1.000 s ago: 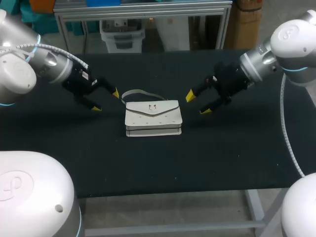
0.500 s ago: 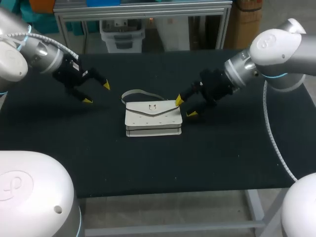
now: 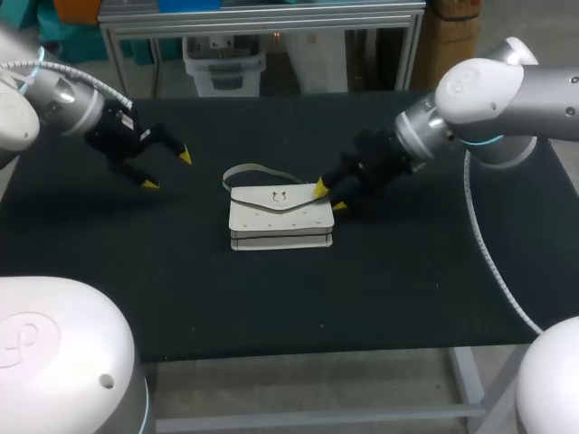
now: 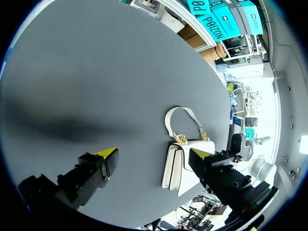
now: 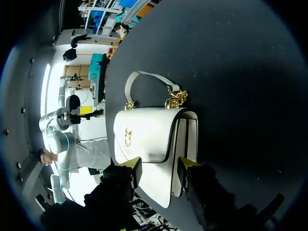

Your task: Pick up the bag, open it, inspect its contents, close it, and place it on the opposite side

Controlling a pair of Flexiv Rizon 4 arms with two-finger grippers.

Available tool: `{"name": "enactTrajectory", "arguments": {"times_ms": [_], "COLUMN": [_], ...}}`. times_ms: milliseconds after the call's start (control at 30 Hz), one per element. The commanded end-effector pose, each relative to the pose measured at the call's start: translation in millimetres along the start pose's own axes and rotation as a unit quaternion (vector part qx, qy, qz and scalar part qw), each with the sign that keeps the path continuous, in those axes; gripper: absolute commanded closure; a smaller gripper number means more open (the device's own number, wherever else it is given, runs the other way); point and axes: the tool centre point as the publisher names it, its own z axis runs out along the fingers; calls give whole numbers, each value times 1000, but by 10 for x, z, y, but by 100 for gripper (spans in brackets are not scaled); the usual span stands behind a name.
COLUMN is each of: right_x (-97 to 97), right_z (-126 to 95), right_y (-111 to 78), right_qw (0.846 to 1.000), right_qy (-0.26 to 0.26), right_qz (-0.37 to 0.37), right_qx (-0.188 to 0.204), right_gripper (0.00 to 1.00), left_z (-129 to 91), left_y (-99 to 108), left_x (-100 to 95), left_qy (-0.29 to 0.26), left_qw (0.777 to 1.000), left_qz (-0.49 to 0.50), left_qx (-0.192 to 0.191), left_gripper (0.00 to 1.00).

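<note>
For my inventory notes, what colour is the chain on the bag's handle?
Gold; the chain on the white bag shows best in the right wrist view.

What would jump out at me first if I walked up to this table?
A small white handbag with a curved handle lies in the middle of the black table. The right gripper, its fingers open and tipped in bright yellow, is at one end of the bag. The left gripper hangs open over bare table on the other side, well clear of it.

In the right wrist view the right gripper [image 5: 159, 165] covers the white handbag's [image 5: 144, 134] nearest corner; whether its fingertips touch it cannot be told.
</note>
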Motion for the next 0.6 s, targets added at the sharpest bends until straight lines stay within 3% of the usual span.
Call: {"name": "enactTrajectory", "arguments": {"times_ms": [33,100,400,600], "right_x": [5,16,-41,-186], "right_z": [65,74,34,-152], "right_y": [58,67,118,215], "right_qw": [1000,1000,1000,1000], "right_qy": [3,5,18,23], "right_qz": [0,-2,-5,-11], "right_qx": [5,6,11,-2], "right_gripper": [69,100,100,100], "left_z": [-5,-8,-13,4], "left_y": [-10,-20,-78,-109], "left_x": [-53,-70,-91,-66], "left_qy": [4,4,2,0], "left_qw": [1000,1000,1000,1000], "left_qz": [-1,-2,-3,2], "left_qx": [-1,-2,-8,-11], "left_gripper": [0,0,0,0]}}
